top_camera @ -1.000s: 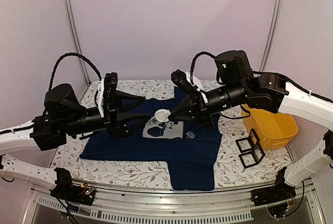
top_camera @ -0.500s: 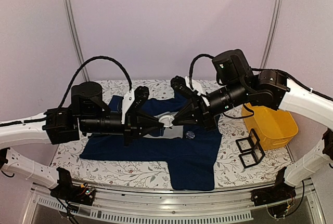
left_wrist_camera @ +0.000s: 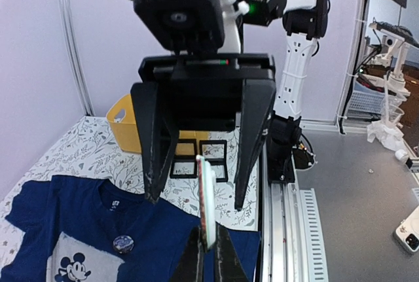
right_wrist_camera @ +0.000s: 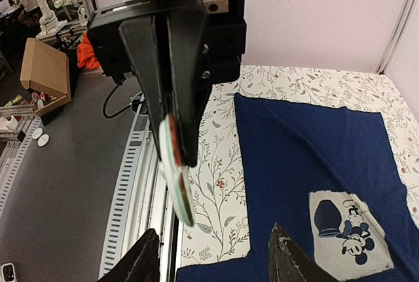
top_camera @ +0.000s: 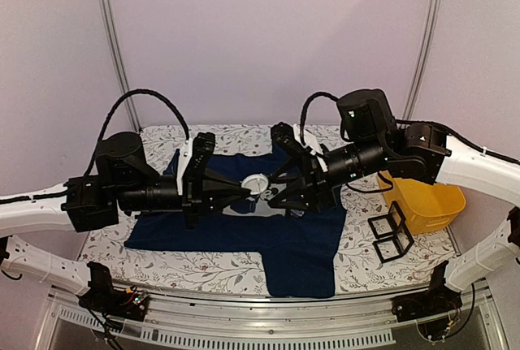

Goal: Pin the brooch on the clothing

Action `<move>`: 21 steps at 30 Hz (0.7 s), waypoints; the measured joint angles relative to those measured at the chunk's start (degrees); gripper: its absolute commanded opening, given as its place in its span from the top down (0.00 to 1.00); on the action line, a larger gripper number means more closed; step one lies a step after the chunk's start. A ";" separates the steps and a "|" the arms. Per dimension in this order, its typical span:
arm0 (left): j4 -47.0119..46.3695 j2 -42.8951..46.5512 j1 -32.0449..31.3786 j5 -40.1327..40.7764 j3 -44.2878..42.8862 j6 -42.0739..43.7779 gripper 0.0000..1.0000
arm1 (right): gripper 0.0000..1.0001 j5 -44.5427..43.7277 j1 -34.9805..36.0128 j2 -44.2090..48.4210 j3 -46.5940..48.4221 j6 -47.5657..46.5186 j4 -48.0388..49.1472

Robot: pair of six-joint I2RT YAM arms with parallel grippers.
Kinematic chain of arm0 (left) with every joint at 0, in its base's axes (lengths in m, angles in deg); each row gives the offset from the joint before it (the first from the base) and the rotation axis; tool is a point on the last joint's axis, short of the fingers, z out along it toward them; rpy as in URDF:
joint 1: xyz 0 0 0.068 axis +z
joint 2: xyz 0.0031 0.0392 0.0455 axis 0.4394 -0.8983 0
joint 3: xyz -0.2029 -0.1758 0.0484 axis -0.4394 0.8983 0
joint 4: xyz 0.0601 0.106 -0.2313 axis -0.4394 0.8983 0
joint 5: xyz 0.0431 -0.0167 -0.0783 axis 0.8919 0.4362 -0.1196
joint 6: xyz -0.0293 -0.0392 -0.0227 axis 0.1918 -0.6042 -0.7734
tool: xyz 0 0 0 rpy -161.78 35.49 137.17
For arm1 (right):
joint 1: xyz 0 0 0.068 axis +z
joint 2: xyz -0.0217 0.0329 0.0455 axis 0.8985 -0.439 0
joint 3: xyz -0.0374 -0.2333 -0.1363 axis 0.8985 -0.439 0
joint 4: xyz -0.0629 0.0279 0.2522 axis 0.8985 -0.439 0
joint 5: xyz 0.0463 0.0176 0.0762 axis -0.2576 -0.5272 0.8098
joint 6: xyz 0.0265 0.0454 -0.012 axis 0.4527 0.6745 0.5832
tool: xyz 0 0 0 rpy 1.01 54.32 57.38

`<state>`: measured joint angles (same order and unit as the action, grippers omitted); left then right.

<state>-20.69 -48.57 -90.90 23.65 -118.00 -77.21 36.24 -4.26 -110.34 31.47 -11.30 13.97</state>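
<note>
The brooch point(top_camera: 255, 182) is a round white disc held in the air over the navy T-shirt point(top_camera: 301, 236), near its pale mouse print point(top_camera: 237, 210). My left gripper point(left_wrist_camera: 210, 248) is shut on the brooch's point(left_wrist_camera: 207, 197) edge, which shows edge-on in the left wrist view. My right gripper point(right_wrist_camera: 213, 236) faces it, open, its fingers point(left_wrist_camera: 152, 164) standing apart on either side of the disc and not touching it. In the right wrist view the brooch point(right_wrist_camera: 175, 171) hangs from the left gripper's fingers point(right_wrist_camera: 177, 92), above the table beside the shirt point(right_wrist_camera: 308, 144).
A small dark round badge point(left_wrist_camera: 122, 244) lies on the shirt near the print point(left_wrist_camera: 78, 265). A yellow bin point(top_camera: 426, 196) and two black open frames point(top_camera: 390, 232) stand on the floral table cover point(top_camera: 187, 265) at the right.
My left gripper has swung right to the brooch and shut on it. My right gripper, which held the brooch, has opened and let it go.
</note>
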 measured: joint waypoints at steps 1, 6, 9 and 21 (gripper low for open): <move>-1.03 0.68 0.00 0.00 0.61 0.00 1.00 | 0.43 0.07 -0.02 0.98 -2.43 0.92 2.43; -4.44 1.55 0.00 -0.02 1.38 0.00 1.00 | 0.46 1.79 -0.02 4.44 -11.98 7.37 16.06; -5.22 1.53 0.00 -0.02 1.40 0.00 1.00 | 0.47 2.84 -0.02 5.99 -15.78 12.44 25.09; -5.95 1.53 -0.04 0.02 1.40 0.00 1.00 | 0.66 5.70 -0.02 5.57 -17.16 24.65 42.38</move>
<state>-26.64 -47.04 -90.95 23.67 -116.61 -77.21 41.95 -4.28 -104.76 14.31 13.36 56.35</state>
